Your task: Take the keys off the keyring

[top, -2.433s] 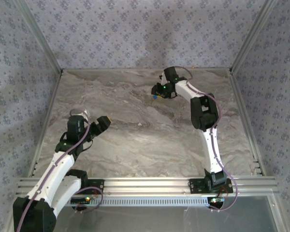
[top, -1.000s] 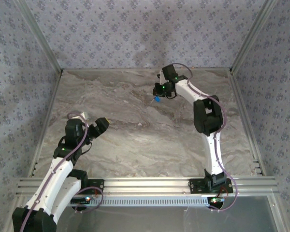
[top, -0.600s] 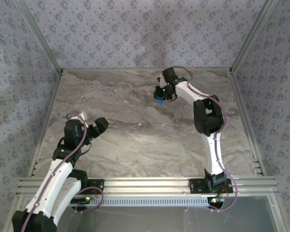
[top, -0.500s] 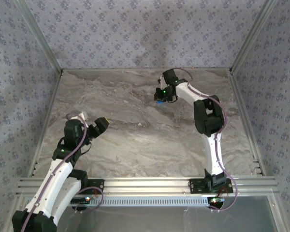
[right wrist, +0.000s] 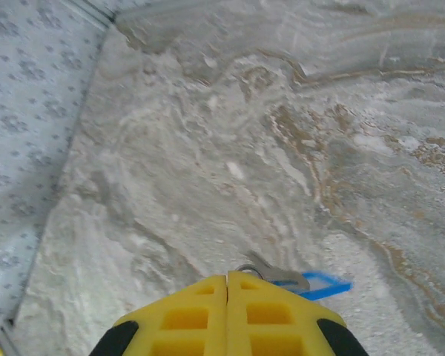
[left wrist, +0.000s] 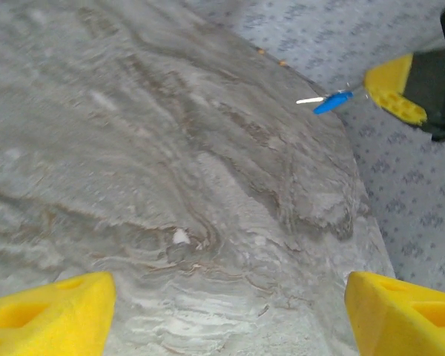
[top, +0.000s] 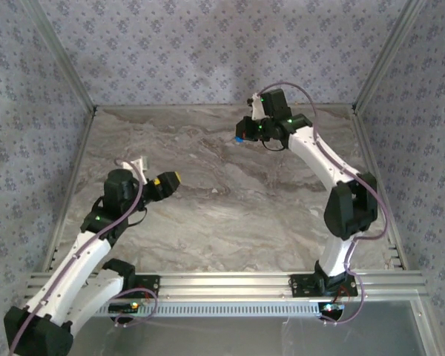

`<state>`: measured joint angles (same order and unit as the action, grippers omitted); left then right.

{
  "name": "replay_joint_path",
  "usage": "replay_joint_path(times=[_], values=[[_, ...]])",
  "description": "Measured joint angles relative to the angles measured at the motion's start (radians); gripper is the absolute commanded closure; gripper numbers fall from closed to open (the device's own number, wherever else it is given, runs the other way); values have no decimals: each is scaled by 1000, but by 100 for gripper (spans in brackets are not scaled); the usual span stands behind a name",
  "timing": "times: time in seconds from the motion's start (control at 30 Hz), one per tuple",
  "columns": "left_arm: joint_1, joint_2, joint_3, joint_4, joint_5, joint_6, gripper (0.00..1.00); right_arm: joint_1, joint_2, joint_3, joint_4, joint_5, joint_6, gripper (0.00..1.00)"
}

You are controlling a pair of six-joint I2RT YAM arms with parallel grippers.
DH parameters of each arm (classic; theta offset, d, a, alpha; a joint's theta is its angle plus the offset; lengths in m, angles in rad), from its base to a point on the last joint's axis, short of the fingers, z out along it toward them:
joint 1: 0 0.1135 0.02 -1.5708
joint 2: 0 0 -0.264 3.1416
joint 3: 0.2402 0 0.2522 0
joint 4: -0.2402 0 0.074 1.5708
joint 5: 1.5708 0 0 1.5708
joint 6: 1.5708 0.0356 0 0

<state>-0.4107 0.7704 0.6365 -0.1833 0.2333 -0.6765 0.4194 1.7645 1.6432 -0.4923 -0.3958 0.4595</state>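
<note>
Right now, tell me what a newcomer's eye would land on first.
The bright-blue keys, pinched in the shut right gripper over the far side of the marbled table. Then the left gripper at the near left, its yellow pads wide open, facing the keys.

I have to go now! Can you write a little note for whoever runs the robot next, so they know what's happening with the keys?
Left tool: open, holding nothing, hovering over the marble table and pointing toward the right arm's side.
Right tool: shut on the blue keys near the table's far edge. The bunch sticks out past its yellow pads, with a bit of metal keyring showing.
Done: the bunch looks lifted off the table by the right tool.
Left: no key looks separated yet. Probably bring the left tool in to grip the free end, then work the keys off the keyring.
</note>
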Motion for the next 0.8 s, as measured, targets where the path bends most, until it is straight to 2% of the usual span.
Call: replay_joint_path(times=[0.17,0.3,0.4,0.57,0.8], values=[[-169,50,60,34,-118,106,20,26,-86,-1,-12,24,93,100],[-314,108,92,83,-262,217,20,55,-164,-12,-14,57,153,100],[-391,159,109,150,-361,298,21,90,-227,-31,-13,87,186,100],[-433,257,109,300,-440,429,20,140,-314,-79,-7,133,226,100],[-437,385,132,456,-416,626,25,175,-395,-162,12,200,263,100]])
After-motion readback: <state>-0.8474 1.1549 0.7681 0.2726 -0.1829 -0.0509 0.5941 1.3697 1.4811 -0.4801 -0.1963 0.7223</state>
